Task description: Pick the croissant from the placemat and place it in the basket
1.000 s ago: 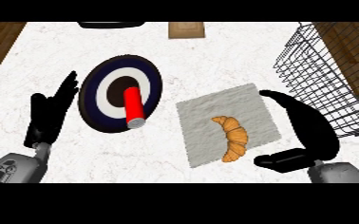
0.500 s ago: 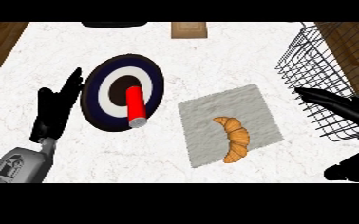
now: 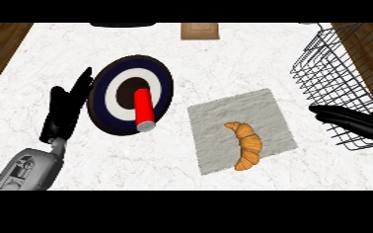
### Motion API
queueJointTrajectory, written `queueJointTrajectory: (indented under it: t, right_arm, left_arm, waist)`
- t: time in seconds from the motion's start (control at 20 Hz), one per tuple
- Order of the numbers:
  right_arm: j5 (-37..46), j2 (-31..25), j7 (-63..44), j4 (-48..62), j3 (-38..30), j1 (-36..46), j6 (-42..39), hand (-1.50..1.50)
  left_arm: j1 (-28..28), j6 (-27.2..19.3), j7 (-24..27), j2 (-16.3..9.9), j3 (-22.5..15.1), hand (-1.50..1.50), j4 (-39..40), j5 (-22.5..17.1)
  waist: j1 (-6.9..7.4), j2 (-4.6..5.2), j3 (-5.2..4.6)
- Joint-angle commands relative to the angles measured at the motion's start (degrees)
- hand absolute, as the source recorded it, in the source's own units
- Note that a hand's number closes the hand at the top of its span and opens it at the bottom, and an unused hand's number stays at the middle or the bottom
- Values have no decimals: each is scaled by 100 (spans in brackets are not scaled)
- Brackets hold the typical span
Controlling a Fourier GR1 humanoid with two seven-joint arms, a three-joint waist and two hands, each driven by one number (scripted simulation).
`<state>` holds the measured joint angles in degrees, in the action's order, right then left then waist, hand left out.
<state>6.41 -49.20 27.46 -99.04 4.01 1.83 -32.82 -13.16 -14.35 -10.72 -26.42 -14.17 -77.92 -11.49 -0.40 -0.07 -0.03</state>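
Note:
A golden-brown croissant (image 3: 245, 144) lies on a grey placemat (image 3: 241, 128) in the middle right of the counter. A black wire basket (image 3: 336, 79) stands at the right edge. Only straight fingers of my right hand (image 3: 342, 117) show at the right edge, in front of the basket's lower wall, to the right of the placemat and apart from the croissant. My left hand (image 3: 64, 108) rests open at the left, fingers up, beside the plate.
A dark blue and white ringed plate (image 3: 116, 91) with a red cylinder (image 3: 143, 109) on it sits left of the placemat. A small wooden block (image 3: 200, 30) lies at the counter's far edge. Wood floor shows beyond the counter's left edge.
My right hand has drawn away to the right, from beside the placemat to the view's right edge. The view has shifted slightly. The croissant has stayed in place.

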Motion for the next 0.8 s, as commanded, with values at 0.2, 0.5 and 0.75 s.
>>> queueJointTrajectory:
  t: [0.2,0.5,0.75]
  right_arm:
    - [423,922,-402,-14,-213,-27,102,-150]
    - [1137,1257,168,368,-439,-209,317,-150]
    - [1628,1858,160,1090,13,301,493,-150]
  left_arm:
    - [84,72,62,486,194,0,107,444]
    - [123,373,-328,377,571,0,-317,566]
    - [-320,587,-297,546,729,0,134,653]
  waist:
    - [22,6,2]
    - [34,2,3]
    - [40,10,4]
